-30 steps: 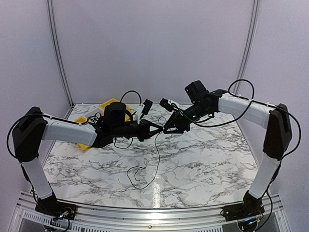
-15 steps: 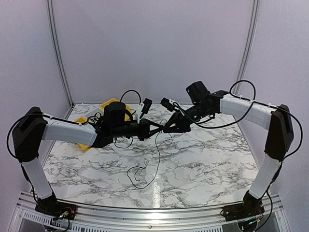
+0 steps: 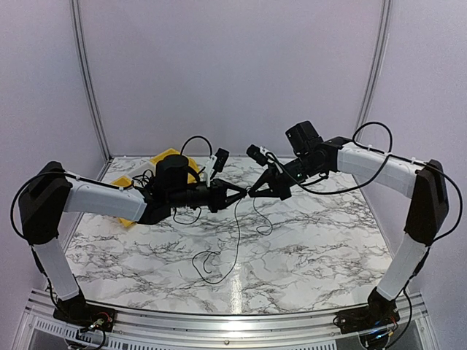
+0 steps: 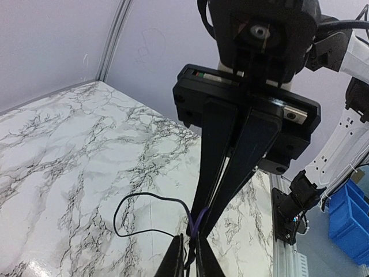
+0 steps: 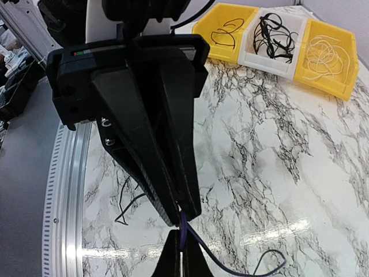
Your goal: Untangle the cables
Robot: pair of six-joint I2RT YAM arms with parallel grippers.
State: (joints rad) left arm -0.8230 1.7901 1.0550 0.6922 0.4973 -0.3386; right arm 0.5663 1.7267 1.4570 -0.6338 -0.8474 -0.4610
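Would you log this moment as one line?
left gripper: slightly open around cable | right gripper: shut on cable | cable: dangling onto table

Right end effector [image 3: 253, 191] rose slightly; cables [image 3: 239, 230] slack.

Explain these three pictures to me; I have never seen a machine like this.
These are two white robot arms bolted to a marble-patterned table. The wide picture looks down from above and behind them; the other two come from a camera on each wrist. In mid-air the left fingers and the right fingers meet tip to tip, the left slightly open and the right seemingly pinched shut on one thin black cable, at a purple stretch. The rest hangs down and loops on the table. At the far left stand small yellow and white bins holding more thin wires.
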